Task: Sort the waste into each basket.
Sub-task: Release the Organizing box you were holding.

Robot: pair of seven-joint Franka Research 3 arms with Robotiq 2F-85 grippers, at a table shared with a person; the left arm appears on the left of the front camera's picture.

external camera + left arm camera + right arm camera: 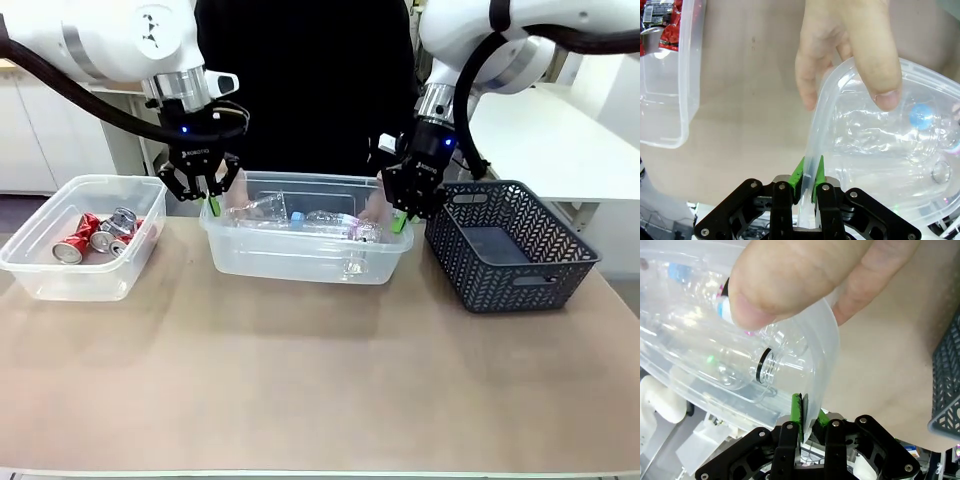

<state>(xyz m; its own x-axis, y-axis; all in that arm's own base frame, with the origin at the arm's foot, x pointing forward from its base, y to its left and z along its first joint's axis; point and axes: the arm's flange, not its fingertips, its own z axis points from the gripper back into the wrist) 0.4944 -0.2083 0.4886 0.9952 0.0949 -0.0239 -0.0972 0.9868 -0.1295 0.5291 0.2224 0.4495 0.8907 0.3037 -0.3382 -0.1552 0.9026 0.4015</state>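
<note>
A: Front view: left pincer and right pincer are each clamped on an end rim of the middle tub, bottles inside. Cans lie in the left tub, and the lattice basket stands right on the bench.

B: Left wrist view: green pads pinch the rim, a person's hand gripping it too.

A: Right wrist view: same clamp, another hand on the rim. Sorting looks finished; next likely needs an even, shared lift or a handover.
</note>
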